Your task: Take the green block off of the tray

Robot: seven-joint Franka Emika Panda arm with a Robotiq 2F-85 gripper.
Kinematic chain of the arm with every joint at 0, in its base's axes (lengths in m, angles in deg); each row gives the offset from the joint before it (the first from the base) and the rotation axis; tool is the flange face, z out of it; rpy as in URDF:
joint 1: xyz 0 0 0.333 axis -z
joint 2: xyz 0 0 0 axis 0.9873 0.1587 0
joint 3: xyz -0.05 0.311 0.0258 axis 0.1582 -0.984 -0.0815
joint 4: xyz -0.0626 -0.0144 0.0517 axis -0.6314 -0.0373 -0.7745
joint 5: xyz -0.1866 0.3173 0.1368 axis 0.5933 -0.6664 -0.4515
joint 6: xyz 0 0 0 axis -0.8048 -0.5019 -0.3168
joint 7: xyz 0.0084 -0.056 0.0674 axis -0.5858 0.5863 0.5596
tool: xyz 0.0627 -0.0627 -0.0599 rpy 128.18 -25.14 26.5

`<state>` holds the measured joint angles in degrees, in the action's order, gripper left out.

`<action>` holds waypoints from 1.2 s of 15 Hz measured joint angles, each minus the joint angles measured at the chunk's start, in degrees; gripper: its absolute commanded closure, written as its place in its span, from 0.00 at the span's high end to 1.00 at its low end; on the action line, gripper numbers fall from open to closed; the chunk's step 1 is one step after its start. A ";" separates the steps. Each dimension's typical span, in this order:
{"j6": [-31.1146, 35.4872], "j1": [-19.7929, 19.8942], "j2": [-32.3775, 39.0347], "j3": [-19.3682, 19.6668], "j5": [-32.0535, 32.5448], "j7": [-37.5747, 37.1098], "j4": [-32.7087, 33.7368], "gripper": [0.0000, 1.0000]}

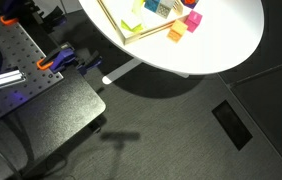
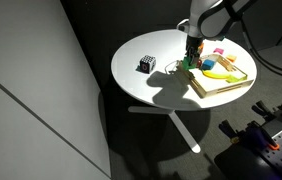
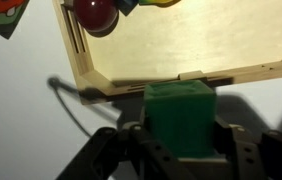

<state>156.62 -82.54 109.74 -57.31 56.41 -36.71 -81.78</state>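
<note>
In the wrist view my gripper [image 3: 181,135] is shut on the green block [image 3: 181,115], with one jaw on each side. The block is just outside the tray's light-wood rim [image 3: 151,82], near a corner. It is clear of the table. The tray's pale floor lies beyond the rim. In an exterior view the gripper [image 2: 191,62] hangs at the tray's [image 2: 226,90] edge with the green block [image 2: 188,67] under it. The tray's rim also shows in an exterior view [image 1: 116,25]; the gripper is out of that frame.
A red round toy [image 3: 96,15] lies in the tray near the corner. A yellow toy [image 2: 216,72] lies in the tray and a pink block [image 2: 219,52] is behind it. A black-and-white cube [image 2: 147,65] stands on the round white table [image 2: 141,85]. Orange [image 1: 176,33] and pink [image 1: 193,19] blocks lie beside the tray.
</note>
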 measured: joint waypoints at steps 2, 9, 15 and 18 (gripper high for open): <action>0.00 -0.40 0.00 -0.29 -0.04 -1.21 0.04 0.87; -2.99 -1.40 0.03 -0.08 -0.03 -9.17 0.11 1.00; -11.44 -0.75 0.02 1.24 -0.31 -15.90 0.15 1.00; -15.03 0.05 0.01 1.54 -1.41 -17.76 0.14 1.00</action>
<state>141.60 -82.49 109.75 -55.76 54.99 -54.47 -81.64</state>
